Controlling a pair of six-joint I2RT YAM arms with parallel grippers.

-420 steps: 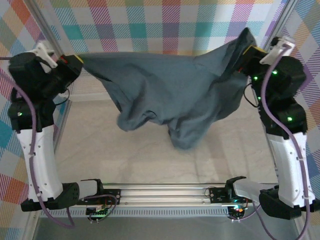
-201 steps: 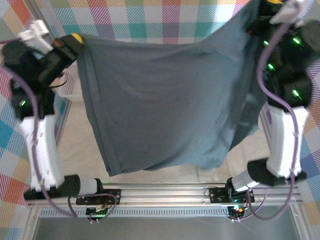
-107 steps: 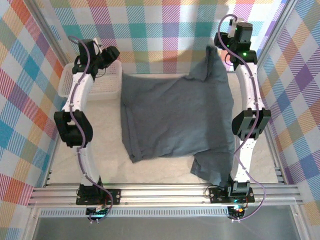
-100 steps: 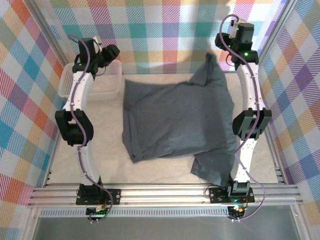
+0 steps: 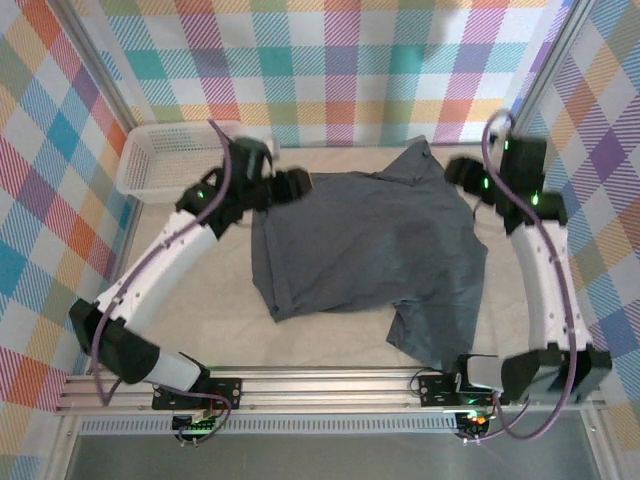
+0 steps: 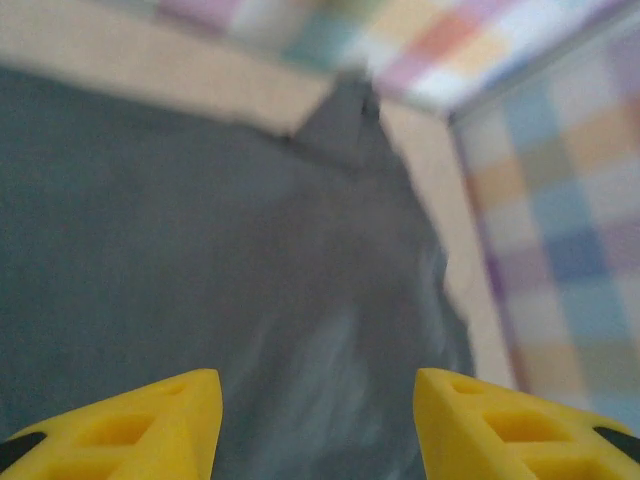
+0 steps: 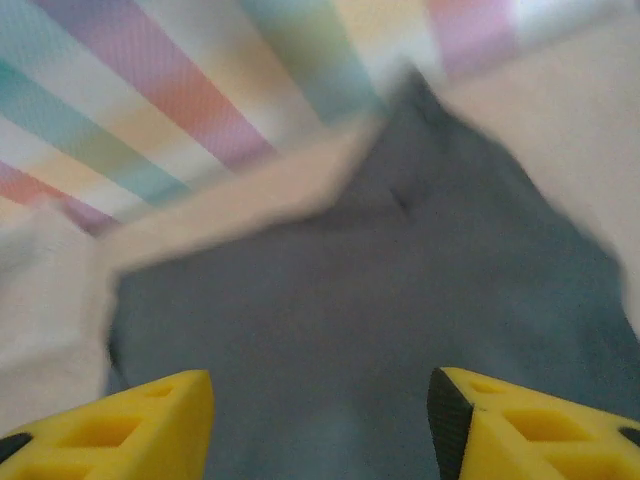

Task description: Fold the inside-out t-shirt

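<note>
Tally: 1x dark slate-grey soft cloth t-shirt [image 5: 370, 240]. 1x white rectangular mesh basket [image 5: 150, 165]. 1x pale beige table [image 5: 220, 300]. My grippers: 2, i.e. left gripper [image 5: 295, 183] + right gripper [image 5: 455, 172]. Yellow wedge-shaped fingers [image 6: 140, 425]: 2 per gripper, 4 tot.

T-shirt [image 5: 370, 240] plain dark slate-grey, no print. Bench [image 5: 200, 300] pale cream, faint marbling. Basket [image 5: 165, 160] white mesh. Walls [image 5: 330, 60] pastel plaid: teal, pink, orange, yellow, purple on white. Left claw [image 6: 315, 425] and right claw [image 7: 320, 425] bright yellow, black at the edges. Left arm [image 5: 160, 260] and right arm [image 5: 545, 270] white shells, black joints, purple cables, green lights. Front rail [image 5: 330, 385] silver.
</note>
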